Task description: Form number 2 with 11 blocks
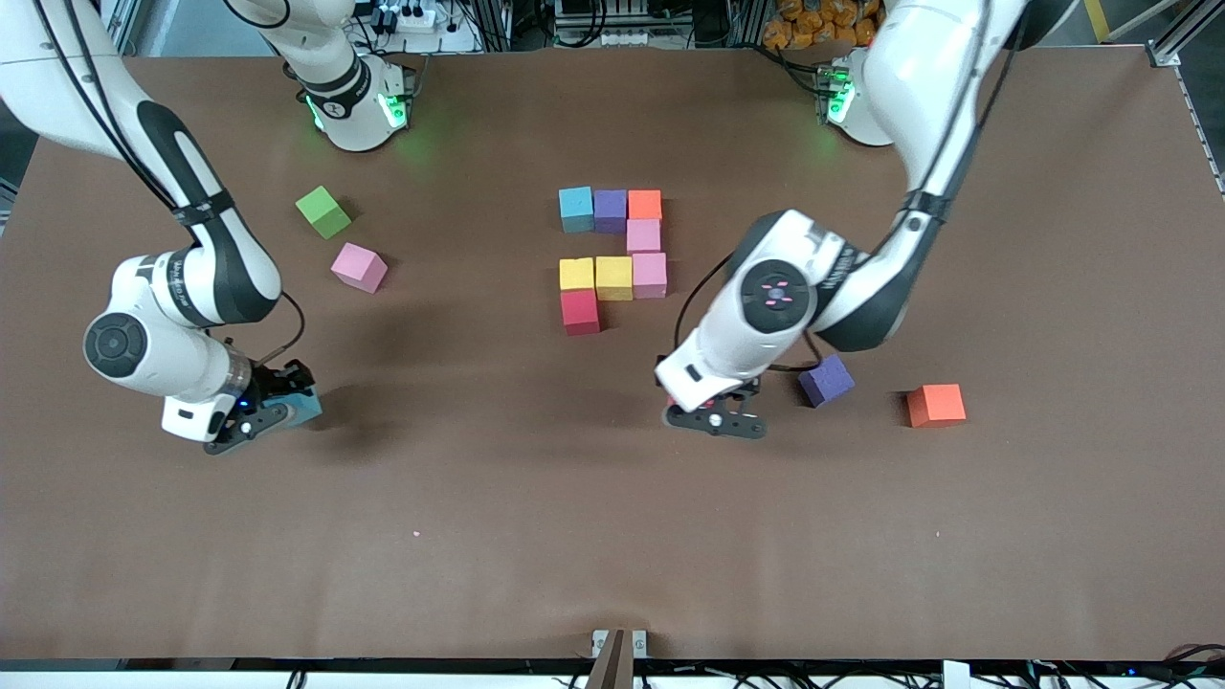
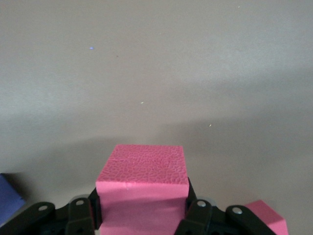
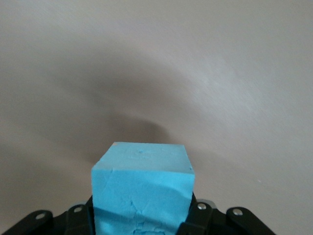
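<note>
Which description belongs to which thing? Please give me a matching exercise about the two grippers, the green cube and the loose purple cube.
Things:
1. left gripper
2. right gripper
3. green cube
4. loose purple cube

Descriptions:
A. shut on the light blue cube
B. beside the loose pink cube, toward the right arm's end of the table
C. shut on the red cube
D. on the table between the left gripper and the loose orange cube

Pairs: 1-C, 2-A, 3-B, 4-D

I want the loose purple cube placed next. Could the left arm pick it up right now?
Probably not yet: the left gripper, though right beside the purple cube, is already shut on a red cube.
</note>
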Action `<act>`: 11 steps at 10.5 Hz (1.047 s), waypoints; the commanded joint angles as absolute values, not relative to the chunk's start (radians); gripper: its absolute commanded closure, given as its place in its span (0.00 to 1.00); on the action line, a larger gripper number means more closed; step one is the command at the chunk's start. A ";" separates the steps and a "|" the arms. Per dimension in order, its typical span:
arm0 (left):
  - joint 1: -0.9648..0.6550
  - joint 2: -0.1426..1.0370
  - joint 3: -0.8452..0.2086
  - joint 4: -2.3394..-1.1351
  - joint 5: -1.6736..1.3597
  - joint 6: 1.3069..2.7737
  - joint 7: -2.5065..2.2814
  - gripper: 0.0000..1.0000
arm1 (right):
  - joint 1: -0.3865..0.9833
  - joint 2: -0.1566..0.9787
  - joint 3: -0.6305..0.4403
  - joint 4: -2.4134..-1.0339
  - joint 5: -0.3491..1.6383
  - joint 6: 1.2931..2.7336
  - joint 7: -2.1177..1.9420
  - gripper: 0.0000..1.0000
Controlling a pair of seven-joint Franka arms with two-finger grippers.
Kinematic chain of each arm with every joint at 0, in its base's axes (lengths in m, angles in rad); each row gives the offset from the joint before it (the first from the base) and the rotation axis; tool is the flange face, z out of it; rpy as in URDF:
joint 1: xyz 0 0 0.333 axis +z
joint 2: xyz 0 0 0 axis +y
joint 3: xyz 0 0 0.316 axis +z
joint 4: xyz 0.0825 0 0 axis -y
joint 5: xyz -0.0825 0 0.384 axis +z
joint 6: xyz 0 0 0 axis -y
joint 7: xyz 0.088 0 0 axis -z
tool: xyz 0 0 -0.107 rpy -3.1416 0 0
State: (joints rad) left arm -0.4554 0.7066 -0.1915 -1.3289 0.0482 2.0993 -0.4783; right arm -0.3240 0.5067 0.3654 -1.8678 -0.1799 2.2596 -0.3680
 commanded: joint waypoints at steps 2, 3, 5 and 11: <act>-0.552 0.791 -0.150 -1.253 0.029 2.151 -0.628 1.00 | -0.177 0.543 0.360 -1.792 -0.133 2.233 -0.188 0.74; -0.580 0.802 -0.147 -1.253 0.031 2.164 -0.743 1.00 | -0.140 0.549 0.360 -1.784 -0.133 2.233 -0.134 0.74; -0.603 0.807 -0.147 -1.258 0.031 2.183 -0.889 1.00 | -0.103 0.552 0.360 -1.786 -0.132 2.230 -0.078 0.74; -0.756 0.903 -0.065 -1.244 0.032 2.209 -0.917 1.00 | -0.185 0.545 0.359 -1.792 -0.137 2.145 -0.095 0.71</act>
